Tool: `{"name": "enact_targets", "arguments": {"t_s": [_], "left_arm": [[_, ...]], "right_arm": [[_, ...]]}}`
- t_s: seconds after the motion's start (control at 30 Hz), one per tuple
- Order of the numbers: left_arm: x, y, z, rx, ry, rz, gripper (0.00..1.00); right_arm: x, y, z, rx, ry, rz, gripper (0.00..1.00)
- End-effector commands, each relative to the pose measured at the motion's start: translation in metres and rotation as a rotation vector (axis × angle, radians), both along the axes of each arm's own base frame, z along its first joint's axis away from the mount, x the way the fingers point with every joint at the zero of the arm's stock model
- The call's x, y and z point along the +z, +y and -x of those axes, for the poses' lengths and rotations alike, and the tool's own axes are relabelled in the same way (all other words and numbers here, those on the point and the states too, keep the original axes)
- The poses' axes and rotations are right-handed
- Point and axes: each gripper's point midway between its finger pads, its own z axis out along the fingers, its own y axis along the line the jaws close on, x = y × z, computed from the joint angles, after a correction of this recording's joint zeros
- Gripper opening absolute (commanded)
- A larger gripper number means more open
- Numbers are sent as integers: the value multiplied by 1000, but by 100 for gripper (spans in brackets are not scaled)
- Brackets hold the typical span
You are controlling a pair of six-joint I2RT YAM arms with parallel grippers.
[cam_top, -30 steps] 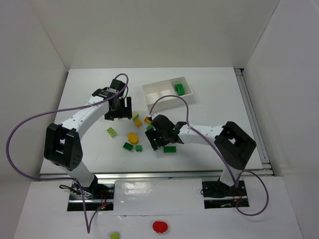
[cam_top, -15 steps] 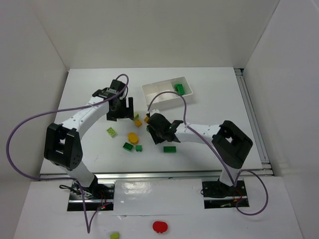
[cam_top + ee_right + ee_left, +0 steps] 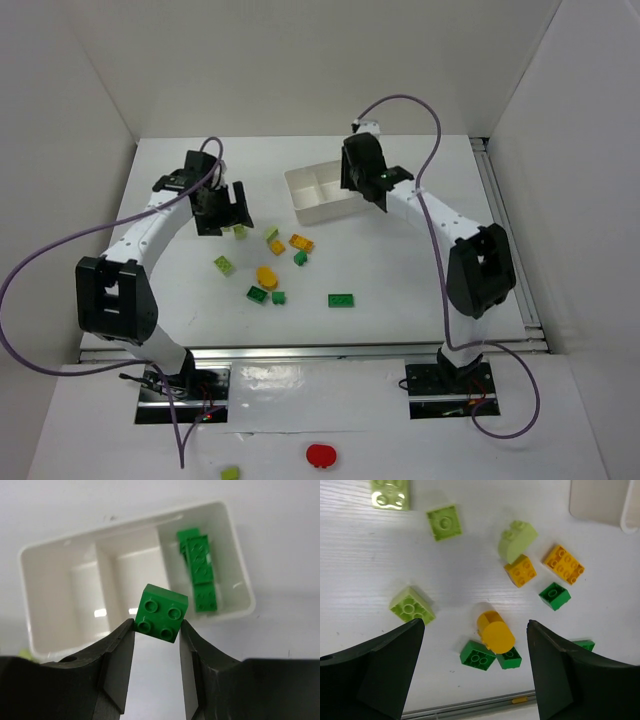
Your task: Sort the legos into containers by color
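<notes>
My right gripper (image 3: 156, 623) (image 3: 362, 178) is shut on a dark green four-stud lego (image 3: 162, 612), held above the near wall of the white tray (image 3: 35, 605) (image 3: 312, 196). The tray's right container holds dark green legos (image 3: 199, 570); the other two containers look bare. My left gripper (image 3: 475, 624) (image 3: 222, 210) hangs open over the loose pile, touching nothing. Below it lie the rounded orange-yellow piece (image 3: 495, 632) (image 3: 266, 274), dark green bricks (image 3: 477, 655) (image 3: 554, 595), orange bricks (image 3: 563, 564) (image 3: 520, 570) and lime bricks (image 3: 411, 606) (image 3: 444, 522).
A flat dark green brick (image 3: 341, 300) lies apart to the right of the pile. White walls close in the table on three sides. A metal rail (image 3: 470, 707) runs along the near edge. A red round object (image 3: 321, 455) and a lime piece (image 3: 230, 473) lie in front of the bases.
My right gripper shut on a dark green lego at the pile, lifted it and swung back to the tray. My left gripper drew back to the left.
</notes>
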Motion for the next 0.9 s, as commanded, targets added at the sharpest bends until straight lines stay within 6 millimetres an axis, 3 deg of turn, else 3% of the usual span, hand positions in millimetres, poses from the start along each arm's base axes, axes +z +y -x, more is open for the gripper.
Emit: {"name": "enact_targets", "arguments": {"t_s": [0.0,0.03,0.17,0.23,0.27,0.33,0.4,0.43,0.47,0.5,0.53,0.57,0.6,0.63,0.67,0.7,0.73,0.77,0.8,0.87], "left_arm": [[28,21,-10,90,-66,58,93],[33,27,-10,116,-77,63,93],[41,60,-7,231,-97,48,93],[41,73,-5,267,-102,38,93],[41,73,-5,267,-102,38,93],[44,78,-2,281,-104,37,93],[47,79,-2,285,-113,45,93],[47,79,-2,285,-113,45,93],[47,79,-2,285,-113,45,93],[44,77,0,280,-103,52,93],[41,78,0,273,-95,47,93],[41,76,0,266,-94,57,92],[42,76,-2,266,-104,58,92],[39,74,-3,262,-92,65,92],[39,74,-3,262,-92,65,92],[40,72,-2,255,-92,76,92],[37,73,-5,247,-93,71,92],[37,73,-5,247,-93,71,92],[37,73,-5,247,-93,71,92],[34,72,-5,235,-85,74,92]], "right_arm": [[-7,-14,-39,-71,-7,20,37],[-8,-26,-52,-103,-9,19,37],[-22,-36,-87,-135,0,11,38],[-37,-38,-96,-149,27,16,49],[-29,-36,-99,-149,21,13,67],[-19,-36,-99,-149,8,6,75],[-16,-42,-90,-158,6,13,77],[8,-37,-81,-144,-36,-9,77],[-5,-34,-64,-126,-5,7,77],[-3,-32,-54,-115,-10,4,73],[20,-32,-38,-103,-42,-14,73],[-4,-33,-16,-86,7,13,72],[-7,-20,2,-41,14,11,72],[8,-18,21,-15,-7,-8,72],[-21,-18,46,22,62,22,72],[-26,1,68,98,82,11,72],[-22,8,85,140,79,-2,72],[-44,11,107,180,131,22,74],[-50,31,128,257,151,22,76],[-65,47,147,312,188,19,78]]}}
